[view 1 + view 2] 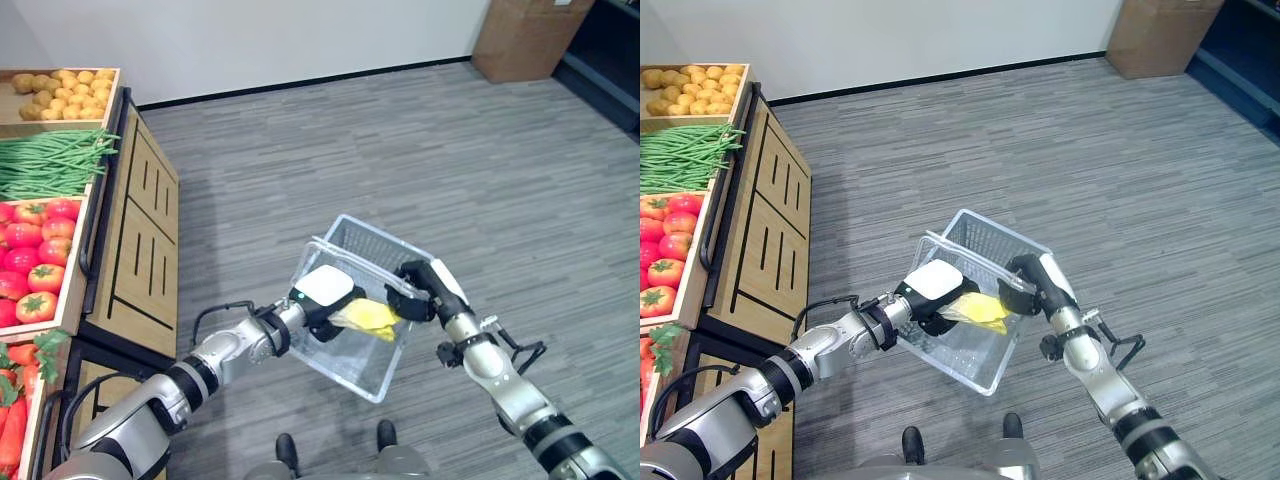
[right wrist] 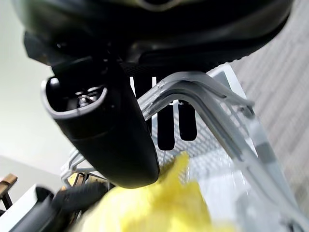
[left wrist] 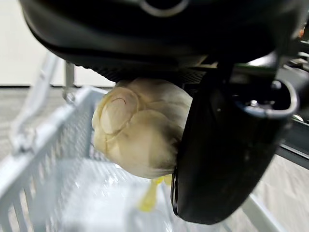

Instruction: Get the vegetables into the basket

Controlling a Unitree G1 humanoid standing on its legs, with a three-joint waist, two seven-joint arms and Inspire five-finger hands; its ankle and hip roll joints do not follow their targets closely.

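A plastic basket (image 1: 372, 243) hangs above the grey floor. My right hand (image 1: 421, 288) is curled round the handle (image 2: 193, 92) on the basket's right rim. My left hand (image 1: 325, 292), white-covered on its back, reaches over the basket's left rim. Its thumb (image 3: 218, 145) and fingers are shut on the pale base of a napa cabbage. Yellow leaves extend from the base inside the basket, just above the bottom. The same yellow leaves lie close under my right hand.
A wooden produce stand (image 1: 140, 235) runs along the left, holding potatoes (image 1: 62, 93), green beans (image 1: 50, 162), tomatoes (image 1: 32, 255) and carrots (image 1: 14, 420). A cardboard box (image 1: 528, 35) and a dark shelf (image 1: 608, 50) stand at the far right by the wall.
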